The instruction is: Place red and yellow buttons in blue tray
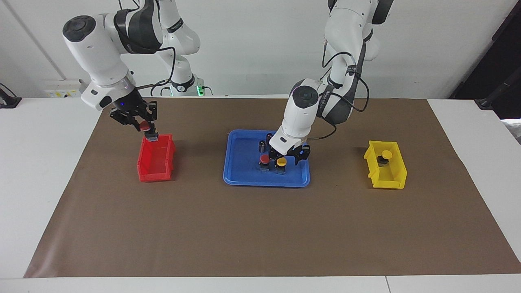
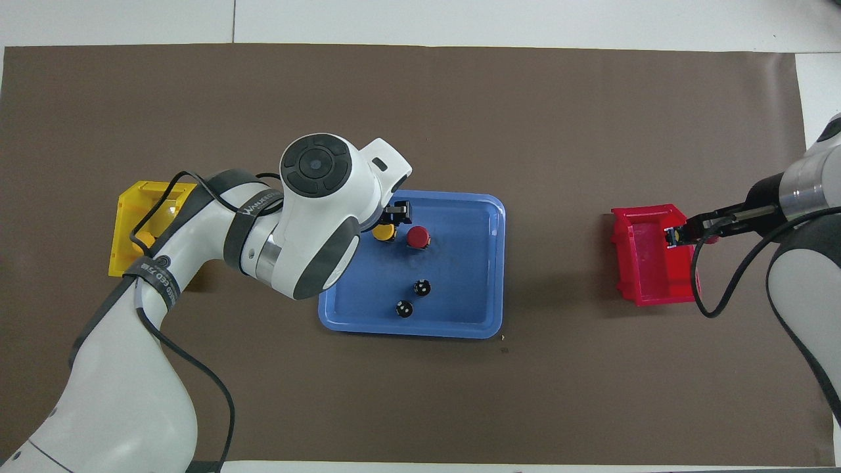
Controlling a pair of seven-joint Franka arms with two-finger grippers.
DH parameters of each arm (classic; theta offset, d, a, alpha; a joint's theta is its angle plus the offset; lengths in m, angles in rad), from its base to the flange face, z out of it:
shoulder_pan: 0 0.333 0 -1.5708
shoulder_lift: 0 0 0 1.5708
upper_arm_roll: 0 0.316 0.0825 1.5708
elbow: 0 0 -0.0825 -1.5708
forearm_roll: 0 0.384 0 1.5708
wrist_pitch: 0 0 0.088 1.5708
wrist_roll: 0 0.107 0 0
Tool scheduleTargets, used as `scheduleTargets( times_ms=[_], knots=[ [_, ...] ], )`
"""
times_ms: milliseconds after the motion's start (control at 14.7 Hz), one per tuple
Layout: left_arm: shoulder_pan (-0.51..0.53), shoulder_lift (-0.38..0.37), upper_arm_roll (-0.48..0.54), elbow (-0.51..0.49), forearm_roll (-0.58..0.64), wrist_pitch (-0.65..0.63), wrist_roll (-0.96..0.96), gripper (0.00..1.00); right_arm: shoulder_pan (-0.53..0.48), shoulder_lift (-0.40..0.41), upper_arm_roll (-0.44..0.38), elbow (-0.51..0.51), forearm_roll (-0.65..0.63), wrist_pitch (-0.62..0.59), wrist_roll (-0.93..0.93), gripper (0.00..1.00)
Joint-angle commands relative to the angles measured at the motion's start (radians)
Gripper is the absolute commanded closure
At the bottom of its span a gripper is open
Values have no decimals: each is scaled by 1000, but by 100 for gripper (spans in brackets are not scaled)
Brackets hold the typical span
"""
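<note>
Over the blue tray, the left gripper hangs low with its fingers spread either side of a yellow button, which stands on the tray floor. Whether the fingertips touch the button I cannot tell; the jaws look open rather than clamped. Just beside that button, toward the right arm's end of the table, stands a red button, also upright on the tray. Nearer to the robots, two dark capless cylinders stand close together in the same tray.

At the right arm's end, the right gripper is raised over the small red bin. Its fingers are closed on a second red button, which is held clear of the bin's floor.

Toward the left arm's end of the table sits a small yellow bin, well apart from the tray, with another yellow button standing inside it. Tray and both bins rest on a brown mat that covers most of the white table.
</note>
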Motion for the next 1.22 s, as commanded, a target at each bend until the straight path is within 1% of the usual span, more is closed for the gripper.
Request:
scheduleTargets(
  times_ms=[0, 68, 136, 272, 340, 475, 611, 679, 815, 883, 951, 1019, 1155],
  knots=[
    [65, -83, 60, 69, 17, -173, 82, 0, 90, 95, 12, 142, 15, -21, 158, 75],
    [102, -106, 77, 71, 18, -203, 157, 0, 136, 113, 12, 164, 13, -12, 224, 75],
    [160, -122, 82, 71, 18, -224, 252, 0, 191, 144, 12, 203, 14, 4, 315, 75],
    [290, -137, 81, 69, 18, -234, 369, 0, 306, 266, 12, 300, 5, 42, 529, 75],
    [341, -140, 82, 69, 17, -240, 409, 0, 355, 318, 12, 320, 1, 91, 612, 75],
    [413, -142, 82, 59, 17, -238, 454, 0, 436, 375, 12, 281, -5, 209, 705, 75],
    [447, -142, 82, 56, 17, -228, 474, 0, 487, 412, 10, 241, -42, 240, 739, 74],
    [447, -146, 82, 33, 17, -211, 478, 0, 489, 408, 12, 191, -64, 272, 741, 74],
    [479, -185, 82, -83, 17, -102, 510, 1, 486, 380, 12, 112, -67, 324, 739, 74],
    [496, -198, 82, -145, 17, -41, 533, 3, 481, 370, 12, 81, -71, 341, 737, 74],
    [509, -202, 82, -185, 17, -4, 561, 7, 478, 365, 10, 61, -73, 360, 733, 74],
    [521, -209, 82, -216, 17, 4, 576, 10, 472, 357, 12, 40, -73, 382, 731, 74],
    [535, -232, 82, -260, 17, -2, 581, 24, 464, 336, 10, -37, -73, 451, 728, 74]
  ],
)
